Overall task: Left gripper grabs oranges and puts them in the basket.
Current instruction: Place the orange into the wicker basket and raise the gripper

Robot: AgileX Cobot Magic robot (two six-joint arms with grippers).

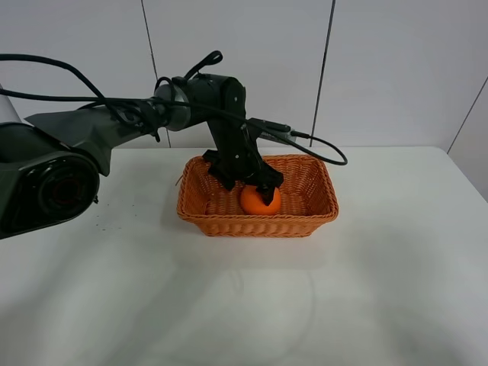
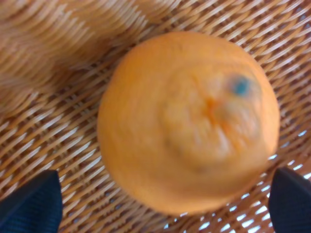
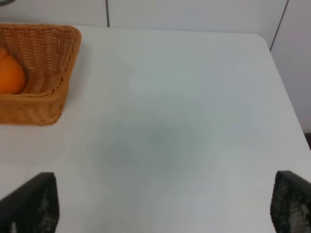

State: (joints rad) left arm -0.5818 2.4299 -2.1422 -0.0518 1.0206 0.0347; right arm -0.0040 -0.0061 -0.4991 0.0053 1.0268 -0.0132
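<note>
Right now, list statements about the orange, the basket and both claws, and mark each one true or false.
1. The orange lies inside the basket. True.
2. The left claw is shut on the orange. False: it is open, straddling the orange.
3. The right claw holds a second orange. False: it is open over the table, holding nothing.
4. The basket stands on the white table. True.
</note>
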